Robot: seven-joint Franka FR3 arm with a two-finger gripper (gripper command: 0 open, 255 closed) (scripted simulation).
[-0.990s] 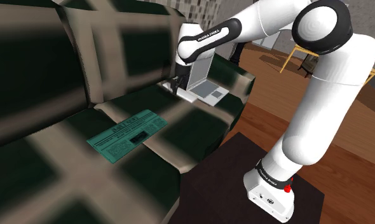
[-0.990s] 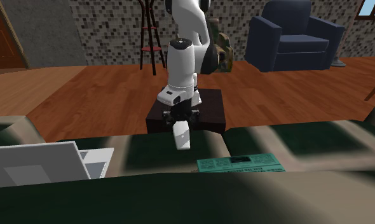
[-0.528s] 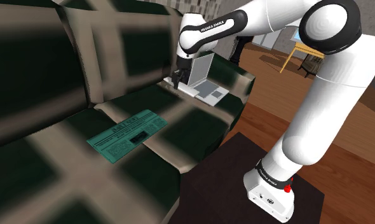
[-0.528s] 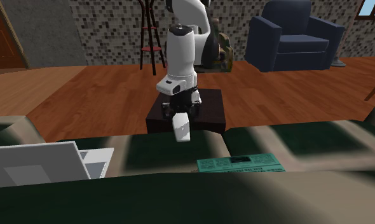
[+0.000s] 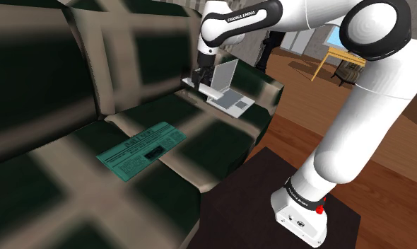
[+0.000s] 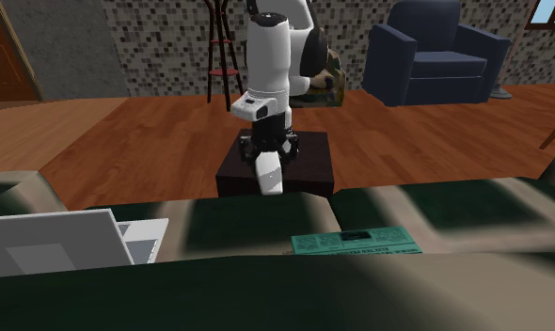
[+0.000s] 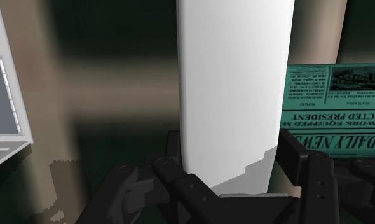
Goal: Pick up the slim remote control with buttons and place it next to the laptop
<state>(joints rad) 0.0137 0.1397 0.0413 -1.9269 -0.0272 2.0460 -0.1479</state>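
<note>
Well, from the shoulder view, my gripper [image 5: 198,76] hangs above the plaid sofa [image 5: 51,92], just beside the open laptop [image 5: 228,90]. In the second exterior view, the white remote [image 6: 269,176] is held roughly level in my gripper, between the laptop and a teal newspaper [image 6: 356,243]. At the wrist, my fingers [image 7: 294,156] pinch the remote's sides.

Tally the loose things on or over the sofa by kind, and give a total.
laptop: 1
newspaper: 1
remote, clasped in the gripper: 1
Total: 3
</note>
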